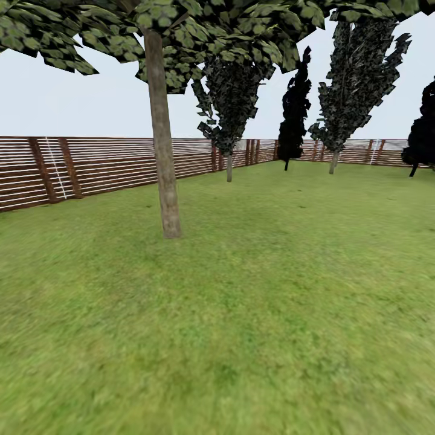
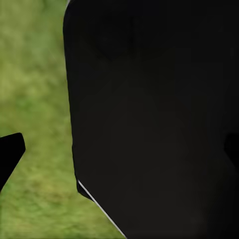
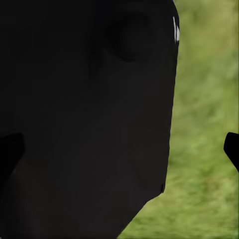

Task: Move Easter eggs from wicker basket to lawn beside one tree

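The lawn (image 1: pixel 254 302) spreads out ahead in the head view. A tree (image 1: pixel 163 151) with a straight pale trunk stands on it at left of centre, a few steps away, its leafy canopy overhead. The Easter eggs and the wicker basket are out of view. In the left wrist view my left gripper (image 2: pixel 119 152) is open, its dark fingertips (image 2: pixel 10 154) wide apart, with nothing between them. My right gripper (image 3: pixel 119 149) is open as well, one fingertip (image 3: pixel 231 149) over grass. A black part of the robot's body (image 2: pixel 149 109) lies close in front of both wrist cameras.
A brown slat fence (image 1: pixel 90 169) runs along the left and the far side of the garden. More trees stand near it: a slim one (image 1: pixel 229 163), another (image 1: pixel 333 160), and two dark ones (image 1: pixel 294 115) (image 1: pixel 423 133). Open grass lies between me and them.
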Robot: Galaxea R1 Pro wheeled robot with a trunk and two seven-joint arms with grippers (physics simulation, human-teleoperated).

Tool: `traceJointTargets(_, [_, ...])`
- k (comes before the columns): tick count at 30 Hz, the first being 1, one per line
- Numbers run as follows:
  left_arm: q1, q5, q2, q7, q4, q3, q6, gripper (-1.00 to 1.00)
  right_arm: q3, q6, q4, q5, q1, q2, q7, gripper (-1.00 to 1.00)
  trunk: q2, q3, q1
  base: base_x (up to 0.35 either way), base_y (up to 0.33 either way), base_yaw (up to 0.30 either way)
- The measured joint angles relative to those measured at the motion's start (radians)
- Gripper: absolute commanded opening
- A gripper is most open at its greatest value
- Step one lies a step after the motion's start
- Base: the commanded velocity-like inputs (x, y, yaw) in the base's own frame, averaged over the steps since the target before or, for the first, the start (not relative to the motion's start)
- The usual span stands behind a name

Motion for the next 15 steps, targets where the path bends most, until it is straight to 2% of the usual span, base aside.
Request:
traceJointTargets(2, [-0.003,0.011,-0.004,-0.005,-0.011,0.007,-0.011,1.00,0.009,-0.011,-0.011,0.006,-0.011,0.002,0.003,1.00,0.000,0.000,0.001,0.000,0.000,0.000])
traceJointTargets(6, [-0.003,0.008,0.001,-0.005,-0.034,0.006,-0.016,1.00,-0.002,-0.034,-0.034,-0.003,-0.035,0.000,0.002,1.00,0.000,0.000,0.001,0.000,0.000,0.000])
traceJointTargets(9, [-0.003,0.008,0.002,-0.005,-0.050,0.006,-0.015,1.00,-0.007,-0.050,-0.051,-0.011,-0.049,0.009,0.002,1.00,0.000,-0.002,0.001,0.000,0.000,-0.136])
traceJointTargets(10, [-0.003,0.008,0.002,-0.005,-0.081,0.006,-0.015,1.00,-0.008,-0.094,-0.051,-0.012,-0.049,0.008,0.002,1.00,0.000,-0.004,0.001,0.000,0.000,-0.165])
traceJointTargets(15, [-0.003,0.007,0.006,-0.003,-0.088,0.007,-0.015,1.00,-0.011,-0.097,-0.049,-0.012,-0.049,0.004,0.003,1.00,0.000,-0.010,0.001,0.000,0.000,-0.195])
